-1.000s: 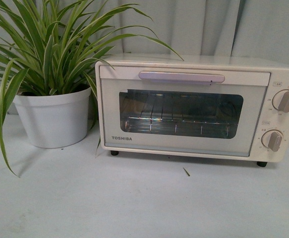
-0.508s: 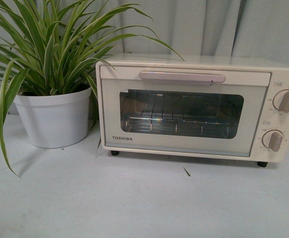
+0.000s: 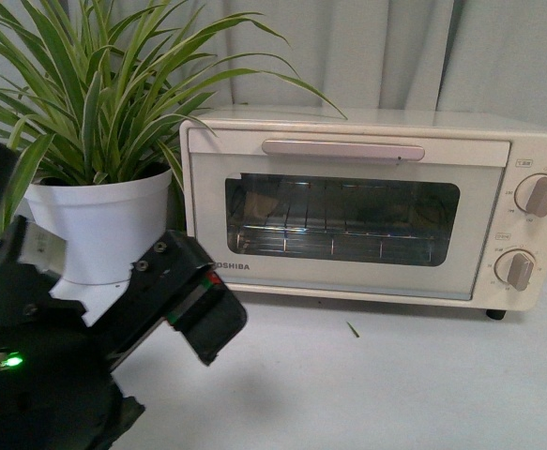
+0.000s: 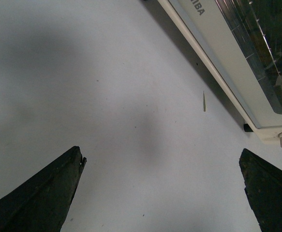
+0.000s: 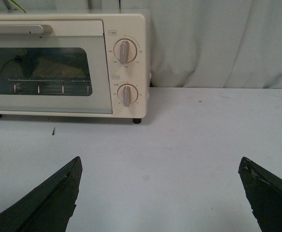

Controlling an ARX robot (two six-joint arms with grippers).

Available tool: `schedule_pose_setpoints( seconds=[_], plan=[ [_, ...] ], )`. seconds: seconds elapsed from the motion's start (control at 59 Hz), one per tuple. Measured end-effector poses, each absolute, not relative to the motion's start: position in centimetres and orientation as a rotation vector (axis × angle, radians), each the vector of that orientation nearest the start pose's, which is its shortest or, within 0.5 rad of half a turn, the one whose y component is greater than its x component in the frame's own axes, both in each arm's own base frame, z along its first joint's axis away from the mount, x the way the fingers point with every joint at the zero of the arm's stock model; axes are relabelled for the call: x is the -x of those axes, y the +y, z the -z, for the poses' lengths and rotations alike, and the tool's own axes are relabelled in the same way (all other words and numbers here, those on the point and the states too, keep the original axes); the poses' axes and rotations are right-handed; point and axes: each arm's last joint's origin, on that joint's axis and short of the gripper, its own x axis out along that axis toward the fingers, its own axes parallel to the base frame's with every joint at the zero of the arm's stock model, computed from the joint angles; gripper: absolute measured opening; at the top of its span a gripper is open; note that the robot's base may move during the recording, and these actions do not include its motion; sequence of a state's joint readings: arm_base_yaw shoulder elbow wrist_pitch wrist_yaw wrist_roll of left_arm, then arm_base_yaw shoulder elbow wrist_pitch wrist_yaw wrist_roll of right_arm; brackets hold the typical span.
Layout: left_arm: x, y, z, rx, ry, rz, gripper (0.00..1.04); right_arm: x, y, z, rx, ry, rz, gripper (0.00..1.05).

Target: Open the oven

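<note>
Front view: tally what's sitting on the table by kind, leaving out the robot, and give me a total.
Toaster oven: 1
Potted plant: 1
Loose leaf scrap: 1
Total: 3

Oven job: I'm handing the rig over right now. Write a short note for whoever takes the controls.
Left gripper: open, empty, over the table in front of the oven, near its lower left corner, touching nothing.
Right gripper: open, empty, set back from the oven, facing the end with the knobs.
Oven: on the table, door shut, potted plant on its left.
Done: nothing on the door.
Left: grip the bar handle at the door's top and pull it open.
</note>
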State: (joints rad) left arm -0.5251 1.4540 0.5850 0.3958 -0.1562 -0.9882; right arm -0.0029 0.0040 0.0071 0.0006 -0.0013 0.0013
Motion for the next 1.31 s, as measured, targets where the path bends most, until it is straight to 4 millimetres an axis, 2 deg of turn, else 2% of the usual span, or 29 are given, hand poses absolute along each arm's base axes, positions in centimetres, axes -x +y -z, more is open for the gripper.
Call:
schedule_pose_setpoints(
  seconds=[0.237,0.424,0.864,1.0,1.085,1.186,1.305],
  plan=[
    [-27.2,-15.8,-16.3,0.816,0.617,0.112,0.98,-9.8,0.0,-16.6,-0.001,-0.004,0.002,0.95],
    [-28.1,-16.9,-15.6,0.832,0.642,0.112,0.98,-9.8,0.0,-16.6,-0.001,-0.004,0.002,0.95],
    [-29.5,-17.0,-15.1,0.860,0.636,0.082,0.98,-9.8,0.0,-16.6,-0.001,-0.003,0.001,0.95],
    [-29.6,-16.9,-15.1,0.877,0.632,0.073,0.98,-10.1,0.3,-16.4,-0.074,0.163,-0.122,0.95],
    [-29.6,-16.7,-15.1,0.882,0.632,0.073,0.98,-10.7,0.7,-17.1,-0.078,0.187,-0.127,0.95],
    [-29.7,-16.4,-15.0,0.889,0.630,0.065,0.98,-11.9,1.5,-18.9,-0.058,0.186,-0.157,0.95],
    [-29.7,-16.3,-15.0,0.899,0.627,0.062,0.98,-14.6,2.9,-21.4,-0.021,0.172,-0.167,0.95]
  ],
)
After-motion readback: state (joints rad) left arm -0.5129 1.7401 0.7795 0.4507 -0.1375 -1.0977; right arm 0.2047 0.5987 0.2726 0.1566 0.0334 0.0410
